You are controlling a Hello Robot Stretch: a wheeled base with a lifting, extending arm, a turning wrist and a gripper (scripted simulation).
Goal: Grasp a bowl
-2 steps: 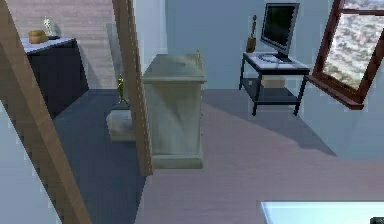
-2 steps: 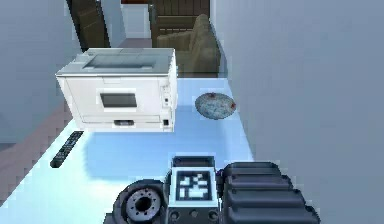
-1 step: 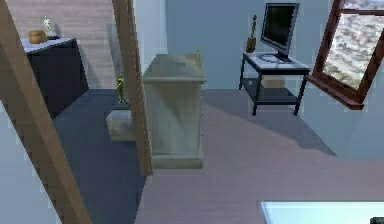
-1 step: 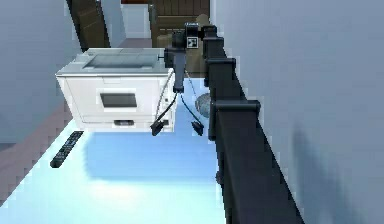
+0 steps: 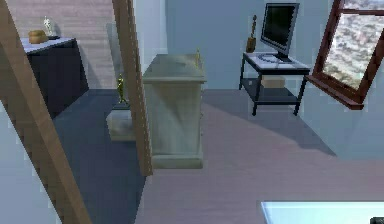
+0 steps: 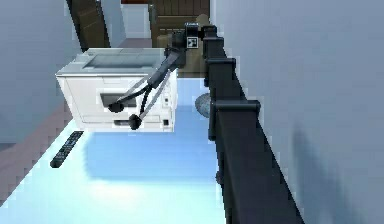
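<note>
near edge of pale blue table [image 6: 120,175]: dark flat stick [image 6: 65,148]; further out, small grey round thing [image 6: 203,104], prob the bowl, half hidden by arm [image 6: 235,130]; looks round, so no long axis or facing to call; pincer [image 6: 126,113] in front of white box [image 6: 100,85], can't tell its grip or load; imo bring pincer across to grey thing, come down on rim slow

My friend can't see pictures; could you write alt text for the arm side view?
A dark robot arm rises from the bottom edge, its jaws seen against a white boxy appliance on a pale blue tabletop. A small grey round thing lies beside the arm, and a dark slim bar near the table's left edge.
</note>
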